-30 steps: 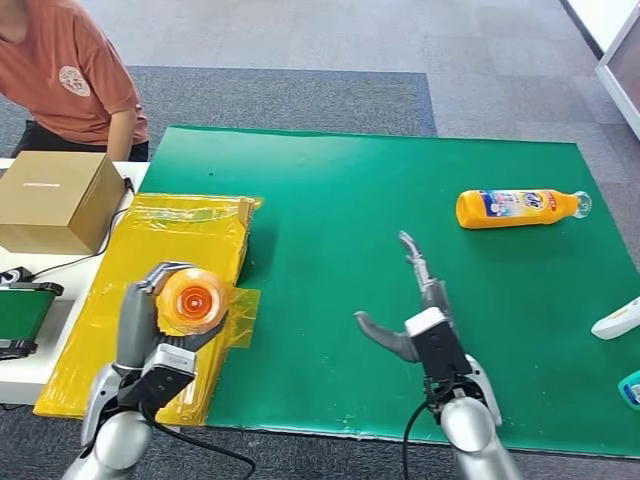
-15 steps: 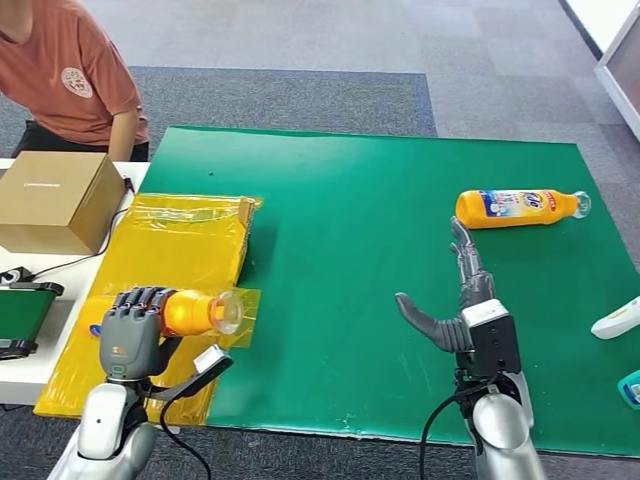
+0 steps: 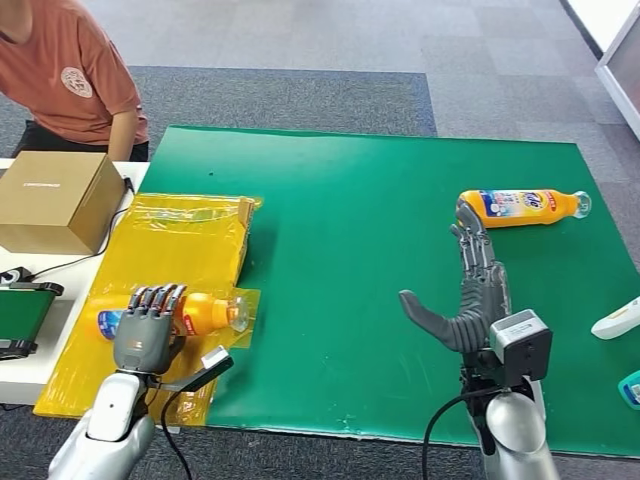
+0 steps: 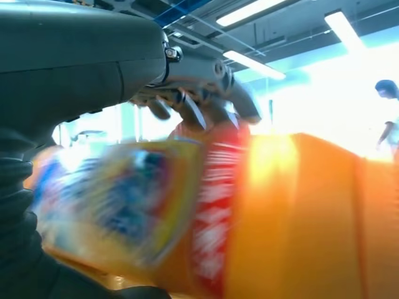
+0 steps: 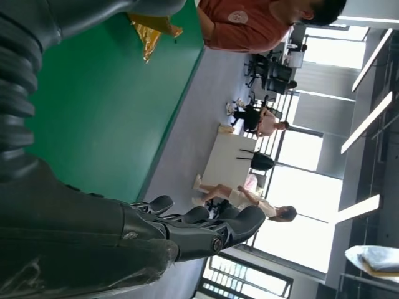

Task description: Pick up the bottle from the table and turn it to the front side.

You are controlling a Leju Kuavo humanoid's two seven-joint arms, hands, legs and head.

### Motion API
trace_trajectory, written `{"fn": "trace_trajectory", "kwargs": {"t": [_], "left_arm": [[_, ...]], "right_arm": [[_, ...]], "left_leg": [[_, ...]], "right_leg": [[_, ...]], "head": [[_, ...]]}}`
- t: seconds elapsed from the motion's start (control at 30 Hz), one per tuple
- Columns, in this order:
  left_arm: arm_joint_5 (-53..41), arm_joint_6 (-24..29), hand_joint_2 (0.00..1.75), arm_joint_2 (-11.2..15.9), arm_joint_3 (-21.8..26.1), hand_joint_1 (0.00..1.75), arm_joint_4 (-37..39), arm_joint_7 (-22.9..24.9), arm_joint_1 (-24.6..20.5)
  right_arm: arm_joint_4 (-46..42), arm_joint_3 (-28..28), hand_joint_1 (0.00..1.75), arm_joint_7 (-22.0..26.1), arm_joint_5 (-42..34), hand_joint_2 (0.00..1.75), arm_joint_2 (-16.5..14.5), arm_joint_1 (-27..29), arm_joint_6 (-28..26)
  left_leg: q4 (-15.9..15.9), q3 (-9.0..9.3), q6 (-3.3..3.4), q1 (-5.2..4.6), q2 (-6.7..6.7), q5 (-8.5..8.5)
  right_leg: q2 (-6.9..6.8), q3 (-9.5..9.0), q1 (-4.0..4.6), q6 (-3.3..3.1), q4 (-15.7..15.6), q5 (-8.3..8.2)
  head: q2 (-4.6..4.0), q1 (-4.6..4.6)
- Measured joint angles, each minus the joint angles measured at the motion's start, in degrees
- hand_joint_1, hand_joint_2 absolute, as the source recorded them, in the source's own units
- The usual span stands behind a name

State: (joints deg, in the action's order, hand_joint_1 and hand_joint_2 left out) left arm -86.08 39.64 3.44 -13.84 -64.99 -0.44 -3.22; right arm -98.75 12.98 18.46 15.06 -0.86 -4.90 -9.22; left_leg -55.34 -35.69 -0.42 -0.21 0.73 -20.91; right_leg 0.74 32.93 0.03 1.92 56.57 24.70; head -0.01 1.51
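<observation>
An orange bottle (image 3: 204, 312) with a clear cap lies sideways over the yellow plastic sheet (image 3: 173, 240) at the table's near left. My left hand (image 3: 147, 328) holds it around the middle, fingers (image 3: 157, 298) wrapped over the top. In the left wrist view the fingers (image 4: 212, 93) curl over the blurred orange bottle (image 4: 282, 218) and its label. A second orange bottle (image 3: 521, 207) lies on its side at the far right of the green mat (image 3: 340, 220). My right hand (image 3: 472, 290) is open just short of it, its fingers stretched toward its base and its thumb out to the left.
A cardboard box (image 3: 56, 200) sits on the white table at the left, with a black device (image 3: 23, 310) nearer me. A person in an orange shirt (image 3: 68, 70) stands behind the box. A white object (image 3: 615, 320) and a teal one (image 3: 630, 388) lie at the right edge.
My left hand turned the bottle from cap-toward-me to sideways and lowered it onto the yellow sheet. My right hand moved right and forward, close to the second bottle.
</observation>
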Motion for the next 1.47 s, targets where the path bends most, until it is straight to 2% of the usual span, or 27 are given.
{"fn": "trace_trajectory", "kwargs": {"t": [0.33,0.43,0.5,0.6,0.77,0.93,1.13,1.17,1.3,1.47], "left_arm": [[-1.51,0.21,1.75,-0.45,-0.09,0.0,-4.96,-0.61,1.87],[-0.2,0.24,1.75,-0.73,-0.16,0.0,-8.84,-3.31,3.2],[4.79,0.26,1.75,-1.61,-0.06,0.0,-12.11,-8.93,4.35],[21.09,0.06,1.75,-4.08,-0.12,0.0,-17.07,-19.24,6.59],[46.54,-4.53,1.75,-5.52,-4.26,0.0,-28.03,-23.6,9.67],[49.7,-6.19,1.75,-6.03,-6.06,0.0,-34.16,-24.28,11.02],[52.03,-6.84,1.75,-6.16,-6.4,0.0,-36.24,-25.46,11.59],[55.47,-8.15,1.75,-6.31,-6.4,0.0,-36.89,-26.51,11.9],[80.08,-20.5,1.75,-8.18,-6.19,0.0,-42.49,-29.61,15.26],[86.59,-24.27,1.75,-9.16,-6.13,0.0,-43.0,-29.56,17.2]], "right_arm": [[-1.61,2.38,0.0,0.79,-1.14,1.75,1.91,-0.04,1.04],[-1.63,3.03,0.0,0.56,-0.98,1.75,2.18,-0.07,0.87],[-1.57,3.47,0.0,0.19,-0.61,1.75,2.26,0.06,0.45],[-1.54,3.72,0.0,-0.45,1.05,1.75,2.36,0.87,-0.22],[-2.69,3.74,0.0,-0.65,6.36,1.75,2.36,3.78,-2.79],[-3.65,3.82,0.0,-0.72,7.55,1.75,2.33,4.84,-3.51],[-3.94,3.87,0.0,-0.69,8.5,1.75,2.32,5.25,-4.23],[-4.15,3.89,0.0,-0.35,9.65,1.75,2.19,5.48,-5.44],[-6.74,5.12,0.0,2.34,15.43,1.75,-0.28,7.65,-18.89],[-7.88,5.85,0.0,5.58,12.56,1.75,-1.93,8.51,-25.69]], "left_leg": [[0.0,0.0,0.01,-0.01,0.0,0.0],[0.0,0.0,0.0,0.0,0.0,0.0],[0.0,0.0,0.01,-0.01,0.0,0.0],[0.0,0.0,0.05,-0.02,0.01,-0.04],[-0.01,-0.02,0.11,-0.05,0.01,-0.12],[0.0,0.0,0.08,-0.03,0.01,-0.12],[0.0,0.0,0.07,-0.03,0.01,-0.11],[0.0,0.0,0.08,-0.03,0.0,-0.11],[0.0,0.0,0.09,-0.04,0.0,-0.15],[0.0,0.0,0.05,-0.04,0.0,-0.18]], "right_leg": [[0.0,-0.01,-0.01,0.01,-0.01,0.0],[0.0,0.0,0.0,0.0,0.0,0.0],[0.0,0.0,-0.01,0.01,0.0,0.0],[-0.01,-0.01,-0.02,0.03,-0.01,0.02],[-0.01,-0.01,-0.05,0.06,-0.04,0.05],[0.0,-0.01,-0.03,0.05,-0.03,0.06],[0.0,-0.02,-0.02,0.05,-0.03,0.06],[0.0,-0.03,-0.03,0.05,-0.03,0.06],[-0.01,-0.03,-0.03,0.06,-0.03,0.09],[0.0,-0.02,-0.03,0.03,-0.03,0.14]], "head": [[0.0,0.0],[-0.01,0.0],[0.0,0.01],[0.0,-0.01],[0.01,0.01],[0.0,0.01],[-0.01,0.0],[-0.01,0.0],[0.01,-0.01],[-0.01,0.0]]}}
